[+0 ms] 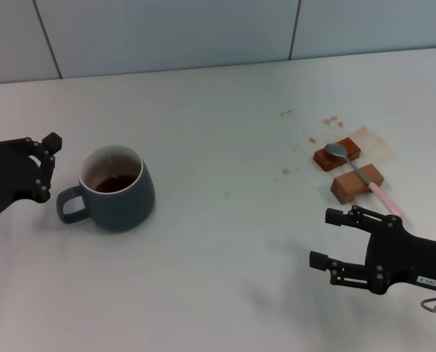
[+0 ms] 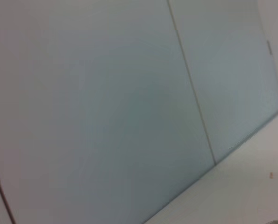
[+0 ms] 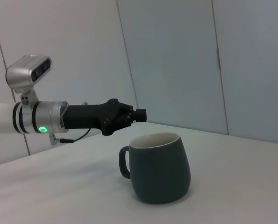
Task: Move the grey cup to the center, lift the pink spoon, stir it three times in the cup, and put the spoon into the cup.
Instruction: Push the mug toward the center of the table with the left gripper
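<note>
The grey cup (image 1: 116,188) stands on the left of the white table, its handle towards my left gripper, with dark liquid inside. It also shows in the right wrist view (image 3: 160,168). My left gripper (image 1: 50,167) is shut just left of the cup, near the handle and apart from it; in the right wrist view it (image 3: 139,115) hovers behind the cup's rim. The pink spoon (image 1: 364,176) lies on the right across two brown blocks, its silver bowl at the far end. My right gripper (image 1: 326,238) is open and empty, in front of the spoon.
Two brown blocks (image 1: 338,153) (image 1: 357,183) lie under the spoon, with brown stains (image 1: 330,121) on the table around them. A pale panelled wall (image 1: 203,33) runs behind the table. The left wrist view shows only the wall (image 2: 106,102) and a strip of table edge.
</note>
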`<state>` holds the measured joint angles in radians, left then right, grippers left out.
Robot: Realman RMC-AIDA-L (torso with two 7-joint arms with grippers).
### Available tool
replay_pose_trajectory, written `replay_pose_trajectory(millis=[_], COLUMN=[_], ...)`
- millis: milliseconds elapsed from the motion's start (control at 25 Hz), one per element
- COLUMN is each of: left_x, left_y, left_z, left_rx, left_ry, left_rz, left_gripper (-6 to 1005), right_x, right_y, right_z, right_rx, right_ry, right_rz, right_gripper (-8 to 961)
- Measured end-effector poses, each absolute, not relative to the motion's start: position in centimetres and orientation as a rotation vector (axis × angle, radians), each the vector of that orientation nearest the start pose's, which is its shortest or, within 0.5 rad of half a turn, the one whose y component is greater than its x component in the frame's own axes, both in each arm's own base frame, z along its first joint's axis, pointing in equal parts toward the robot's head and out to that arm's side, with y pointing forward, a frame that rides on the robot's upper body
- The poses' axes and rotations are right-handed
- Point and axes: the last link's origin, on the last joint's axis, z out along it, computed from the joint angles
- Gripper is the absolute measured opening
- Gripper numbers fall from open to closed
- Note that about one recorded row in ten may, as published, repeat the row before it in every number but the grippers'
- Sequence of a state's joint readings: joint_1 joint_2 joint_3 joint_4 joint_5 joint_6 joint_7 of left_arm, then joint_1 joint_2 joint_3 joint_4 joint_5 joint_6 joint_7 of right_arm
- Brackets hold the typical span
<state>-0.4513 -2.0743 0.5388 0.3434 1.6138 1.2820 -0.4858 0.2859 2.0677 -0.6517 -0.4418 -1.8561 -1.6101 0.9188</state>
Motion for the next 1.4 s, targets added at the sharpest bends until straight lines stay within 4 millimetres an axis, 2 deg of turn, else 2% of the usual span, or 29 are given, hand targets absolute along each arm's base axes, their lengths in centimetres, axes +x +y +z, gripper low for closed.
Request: replay_pose_trajectory(millis=[280,680,1200,1400], left_x=[-32.2,-32.4,-31.4,-29.9], left_y=[32.1,31.4,31.9,32.7], left_z=[-1.8,-3.7,-4.5,-5.5], left_rx=[-2.088,-2.055,-2.064,-2.093], left_ry=[-0.229,-0.275,-0.292,-0.295], left_rz=[-0.611,-0.589,-0.614,-0.647], left_gripper=[-2,-1,-1,-1], right_x=[32.7,32.6,32.7,32.7], right_y=[24.4,24.5,24.6,24.6], right_z=[-1.6,-1.5,-1.2,-1.0], right_rx=[-2.545,-2.546,-2.547,-2.543], right_ry=[0.519,0.511,0.5,0.498], right_rz=[0.819,0.816,0.808,0.814], right_gripper=[818,819,819,819])
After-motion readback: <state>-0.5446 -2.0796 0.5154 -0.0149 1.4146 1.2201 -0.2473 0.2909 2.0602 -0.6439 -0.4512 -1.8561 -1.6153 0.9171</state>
